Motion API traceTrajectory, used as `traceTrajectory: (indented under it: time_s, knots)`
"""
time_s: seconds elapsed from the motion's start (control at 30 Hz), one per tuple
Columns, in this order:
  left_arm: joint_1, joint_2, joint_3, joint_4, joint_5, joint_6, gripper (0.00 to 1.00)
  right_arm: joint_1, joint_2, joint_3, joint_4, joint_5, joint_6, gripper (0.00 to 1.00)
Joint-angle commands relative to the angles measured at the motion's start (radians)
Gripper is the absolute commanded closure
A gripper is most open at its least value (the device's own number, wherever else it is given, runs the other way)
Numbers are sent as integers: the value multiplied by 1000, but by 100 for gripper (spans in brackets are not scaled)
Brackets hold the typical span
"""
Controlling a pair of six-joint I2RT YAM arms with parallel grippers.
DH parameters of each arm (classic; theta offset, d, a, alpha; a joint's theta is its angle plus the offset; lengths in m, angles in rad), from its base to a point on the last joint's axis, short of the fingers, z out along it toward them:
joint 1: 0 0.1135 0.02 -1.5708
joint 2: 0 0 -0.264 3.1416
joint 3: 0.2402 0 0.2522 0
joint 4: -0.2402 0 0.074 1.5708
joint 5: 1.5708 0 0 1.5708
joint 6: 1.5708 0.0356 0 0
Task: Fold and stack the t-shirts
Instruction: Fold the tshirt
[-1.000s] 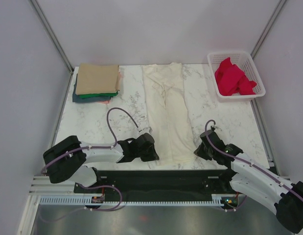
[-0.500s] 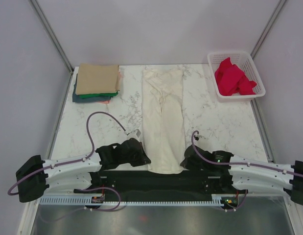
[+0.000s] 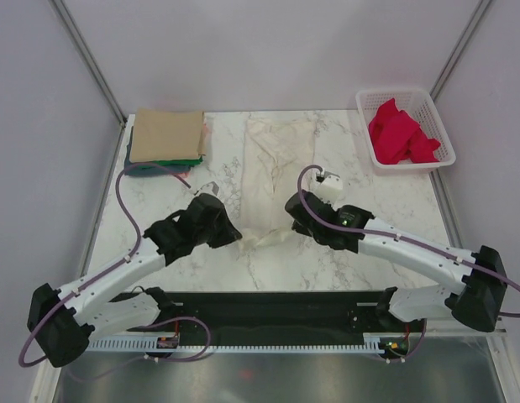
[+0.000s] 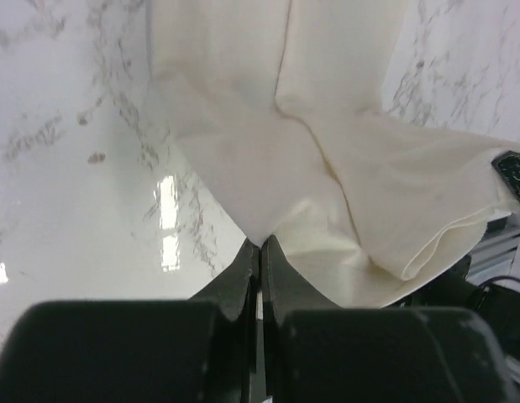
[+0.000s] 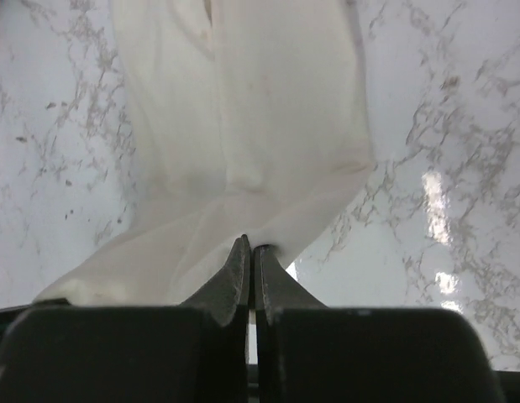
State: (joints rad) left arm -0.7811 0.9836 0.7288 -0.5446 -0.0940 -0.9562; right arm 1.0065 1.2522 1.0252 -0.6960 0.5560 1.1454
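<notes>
The cream t-shirt (image 3: pixel 272 168) lies as a long narrow strip down the middle of the marble table, its near end lifted and doubled back. My left gripper (image 3: pixel 234 235) is shut on the near left corner of the cream t-shirt (image 4: pixel 327 143). My right gripper (image 3: pixel 291 220) is shut on the near right corner of the same t-shirt (image 5: pixel 243 126). The cloth sags between the two grippers. A stack of folded t-shirts (image 3: pixel 165 138), tan on top with green and teal beneath, sits at the far left.
A white mesh basket (image 3: pixel 440 134) holding red cloth (image 3: pixel 400 133) stands at the far right. Bare marble table (image 3: pixel 377 201) lies to either side of the cream shirt. Grey walls close in the sides and back.
Both grippers have carried the shirt's near end away from the table's front edge toward the middle, folding the cloth back over itself. Both arms have stretched forward.
</notes>
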Motion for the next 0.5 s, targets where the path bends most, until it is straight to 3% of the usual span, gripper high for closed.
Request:
traceTrajectory:
  time_s: [0.0, 0.13, 0.47]
  knots:
    - [104, 97, 124, 9, 88, 170, 98, -100, 64, 111, -13, 19, -163, 100]
    - [218, 271, 266, 35, 183, 241, 98, -204, 143, 191, 10, -8, -248, 100]
    - [350, 648, 527, 51, 321, 333, 98, -400, 341, 315, 102, -143, -392, 100]
